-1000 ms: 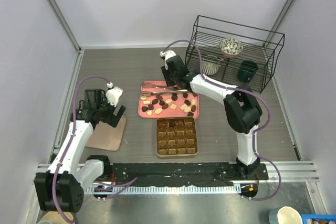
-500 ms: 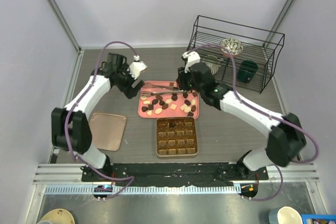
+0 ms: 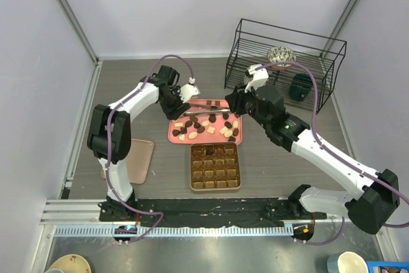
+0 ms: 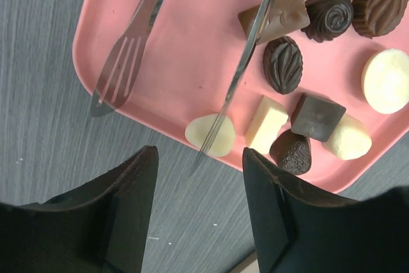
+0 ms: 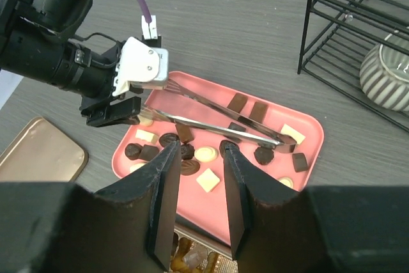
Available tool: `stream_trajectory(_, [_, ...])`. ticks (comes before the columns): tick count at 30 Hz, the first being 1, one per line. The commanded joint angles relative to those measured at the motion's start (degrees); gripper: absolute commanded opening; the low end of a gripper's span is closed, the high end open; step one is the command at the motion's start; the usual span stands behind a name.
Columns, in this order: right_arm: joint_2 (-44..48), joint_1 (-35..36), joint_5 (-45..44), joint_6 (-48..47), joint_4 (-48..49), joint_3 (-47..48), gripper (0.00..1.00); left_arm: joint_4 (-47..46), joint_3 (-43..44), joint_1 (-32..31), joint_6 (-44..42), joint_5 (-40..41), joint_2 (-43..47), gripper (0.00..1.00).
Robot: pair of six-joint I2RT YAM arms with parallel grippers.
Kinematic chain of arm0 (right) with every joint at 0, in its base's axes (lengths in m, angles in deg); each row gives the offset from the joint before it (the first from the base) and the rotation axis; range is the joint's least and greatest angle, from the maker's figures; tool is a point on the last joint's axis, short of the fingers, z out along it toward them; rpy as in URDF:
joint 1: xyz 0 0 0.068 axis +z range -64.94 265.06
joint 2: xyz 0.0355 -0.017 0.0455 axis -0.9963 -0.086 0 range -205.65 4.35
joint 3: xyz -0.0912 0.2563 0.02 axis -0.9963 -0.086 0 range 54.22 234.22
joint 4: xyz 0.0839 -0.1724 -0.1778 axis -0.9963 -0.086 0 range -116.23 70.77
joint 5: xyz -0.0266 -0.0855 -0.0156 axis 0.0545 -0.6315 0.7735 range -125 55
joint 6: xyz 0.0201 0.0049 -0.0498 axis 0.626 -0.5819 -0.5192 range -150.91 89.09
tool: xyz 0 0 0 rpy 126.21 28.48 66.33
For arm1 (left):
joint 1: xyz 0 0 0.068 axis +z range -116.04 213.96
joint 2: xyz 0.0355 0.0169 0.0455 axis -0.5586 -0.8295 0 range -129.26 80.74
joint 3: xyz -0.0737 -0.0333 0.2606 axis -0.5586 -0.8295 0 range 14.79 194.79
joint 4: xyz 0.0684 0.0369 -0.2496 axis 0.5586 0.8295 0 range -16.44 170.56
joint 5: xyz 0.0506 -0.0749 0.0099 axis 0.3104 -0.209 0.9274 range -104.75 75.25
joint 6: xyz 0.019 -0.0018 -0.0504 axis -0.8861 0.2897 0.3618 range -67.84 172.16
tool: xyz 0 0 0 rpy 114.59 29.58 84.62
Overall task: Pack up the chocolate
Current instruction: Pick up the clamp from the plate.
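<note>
Several chocolates (image 3: 203, 123), dark brown, mid-brown and cream, lie loose on a flat pink tray (image 3: 174, 135). Metal tongs (image 3: 208, 107) lie across the tray's far part. The gold-brown gridded box (image 3: 215, 165) sits just in front of the tray. My left gripper (image 3: 181, 107) is open and empty at the tray's far-left corner; in its wrist view the gripper (image 4: 199, 153) is over the table beside the tong tips (image 4: 115, 75) and the candies (image 4: 283, 64). My right gripper (image 5: 199, 148) is open and empty high above the tray's far-right corner.
A black wire rack (image 3: 323, 46) at the back right holds a patterned bowl (image 3: 281, 55) and a dark green cup (image 3: 300, 86). A flat tan tray (image 3: 139, 158) lies at the left. Grey walls close in the table on three sides.
My left arm has swung from over the tan tray up and right to the pink tray's far-left corner. My right gripper has risen and moved to the right.
</note>
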Motion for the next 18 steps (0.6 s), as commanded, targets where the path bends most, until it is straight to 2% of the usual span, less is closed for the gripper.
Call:
stream_trajectory(1, [0.4, 0.1, 0.4, 1.1, 0.8, -0.8, 0.38, 0.7, 2.9, -0.7, -2.4, 0.3, -0.7, 0.58])
stream_trajectory(4, [0.1, 0.1, 1.2, 1.6, 0.8, -1.5, 0.38, 1.2, 3.2, -1.1, -2.9, 0.2, -1.4, 0.46])
stream_trajectory(7, [0.1, 0.1, 1.3, 1.8, 0.9, -2.0, 0.38, 3.0, 4.5, -1.3, -3.2, 0.0, -3.0, 0.39])
stream_trajectory(10, [0.3, 0.0, 1.3, 1.8, 0.9, -2.3, 0.37, 5.1, 5.7, -1.4, -3.6, -0.4, -4.7, 0.26])
stream_trajectory(12, [0.3, 0.0, 1.4, 1.9, 0.9, -2.2, 0.37, 6.2, 6.3, -1.5, -3.8, -0.5, -5.4, 0.23])
stream_trajectory(16, [0.2, 0.1, 1.8, 2.3, 1.0, -2.4, 0.37, 7.0, 6.6, -1.5, -3.8, -0.8, -6.1, 0.06])
stream_trajectory(18, [0.1, 0.1, 2.2, 2.6, 1.0, -2.6, 0.37, 7.6, 6.6, -1.6, -3.7, -0.9, -5.9, 0.03])
